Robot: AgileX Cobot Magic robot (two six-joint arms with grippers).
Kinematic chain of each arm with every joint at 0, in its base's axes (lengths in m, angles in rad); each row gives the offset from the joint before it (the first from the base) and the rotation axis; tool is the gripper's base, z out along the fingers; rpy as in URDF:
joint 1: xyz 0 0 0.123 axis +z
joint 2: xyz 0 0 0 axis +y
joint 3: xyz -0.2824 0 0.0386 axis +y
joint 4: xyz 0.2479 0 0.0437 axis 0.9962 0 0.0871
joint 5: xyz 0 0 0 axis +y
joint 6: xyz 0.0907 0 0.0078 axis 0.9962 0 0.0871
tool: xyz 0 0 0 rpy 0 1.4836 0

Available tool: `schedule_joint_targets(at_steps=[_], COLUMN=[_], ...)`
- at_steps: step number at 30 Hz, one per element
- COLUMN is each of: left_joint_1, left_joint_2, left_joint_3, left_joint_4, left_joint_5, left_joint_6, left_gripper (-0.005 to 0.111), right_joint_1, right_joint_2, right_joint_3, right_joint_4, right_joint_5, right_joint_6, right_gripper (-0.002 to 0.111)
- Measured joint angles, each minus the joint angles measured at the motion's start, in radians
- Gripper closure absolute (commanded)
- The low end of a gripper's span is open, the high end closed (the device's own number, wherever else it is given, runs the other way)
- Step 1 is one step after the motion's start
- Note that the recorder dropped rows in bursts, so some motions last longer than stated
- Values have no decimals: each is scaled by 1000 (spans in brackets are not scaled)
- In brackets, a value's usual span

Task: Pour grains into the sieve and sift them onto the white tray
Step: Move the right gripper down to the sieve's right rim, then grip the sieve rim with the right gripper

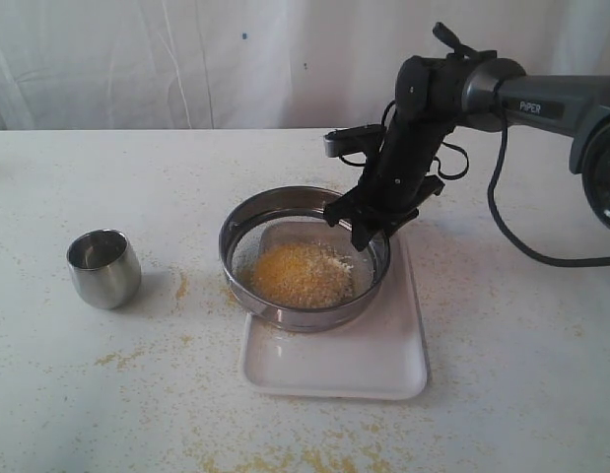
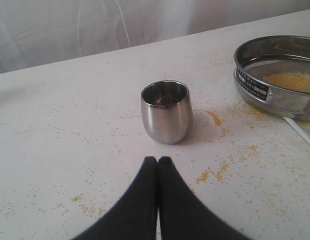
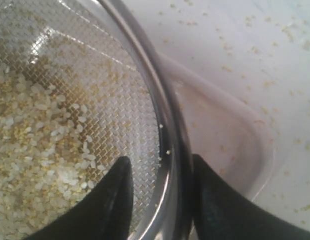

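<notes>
A white table (image 1: pixel 107 177) fills most of the exterior view, its matte top lit by soft, even light that throws only faint shadows. Right behind its far edge hangs a pale, wrinkled backdrop (image 1: pixel 186 59), probably a cloth or thin plastic sheet, which closes off the room. Two small dark specks (image 1: pixel 243 36) mark it.

Yellow-beige grains (image 1: pixel 300 276) in the steel-grey mesh sieve (image 1: pixel 314 320) over the white tray (image 1: pixel 364 360)
</notes>
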Motion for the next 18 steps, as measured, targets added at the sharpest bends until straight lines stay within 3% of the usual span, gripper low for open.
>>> schedule_joint_targets(at_steps=[18], left_joint_1=[0], left_joint_2=[0], left_joint_3=[0], left_joint_4=[0], left_joint_5=[0], left_joint_6=[0], left_gripper=[107], right_joint_1=[0], right_joint_2=[0], right_joint_3=[0], right_joint_4=[0], right_joint_5=[-30], right_joint_6=[0], right_gripper=[74])
